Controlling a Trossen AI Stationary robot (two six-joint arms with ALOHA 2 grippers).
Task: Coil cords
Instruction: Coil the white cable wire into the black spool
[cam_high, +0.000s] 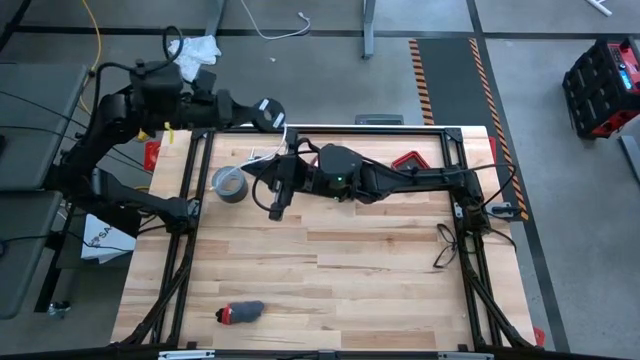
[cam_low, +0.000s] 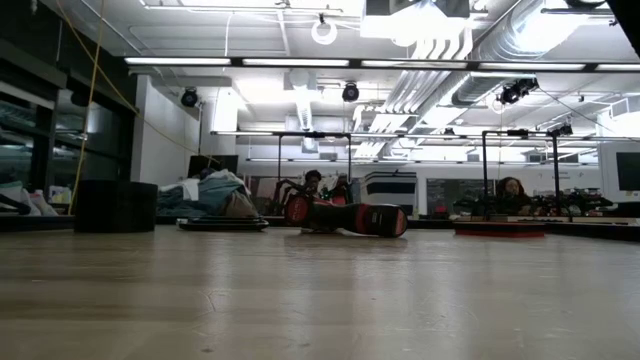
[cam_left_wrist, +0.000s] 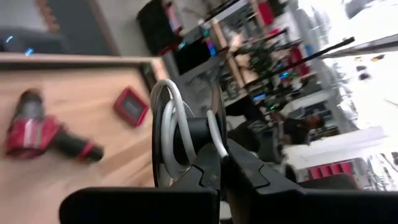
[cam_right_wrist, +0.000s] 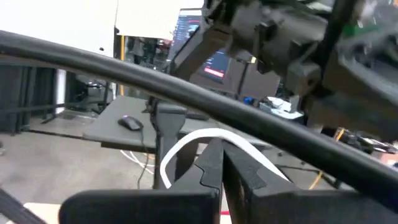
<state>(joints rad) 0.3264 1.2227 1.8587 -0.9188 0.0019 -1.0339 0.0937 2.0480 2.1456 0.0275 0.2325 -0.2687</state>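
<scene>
Both pincers (cam_high: 283, 150) are squeezed shut on my thin white cord (cam_left_wrist: 171, 118); it's light, bendy, so I grip loops.

White cable (cam_left_wrist: 169, 118), grey tape roll (cam_high: 229, 184), red-and-black drill (cam_high: 241, 314).

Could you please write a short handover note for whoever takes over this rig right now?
Left tool: shut on the white cable, loops showing at its fingers, raised near the table's far left edge.
Right tool: shut on the same white cable, raised over the far middle of the table.
Both tools sit close together in the high view, by the grey tape roll.
Done: cable lifted, some loops formed.
Left: finish coiling and set it down. The cable's disc end is clearly visible.
Red drill lies at the near edge, untouched.
</scene>
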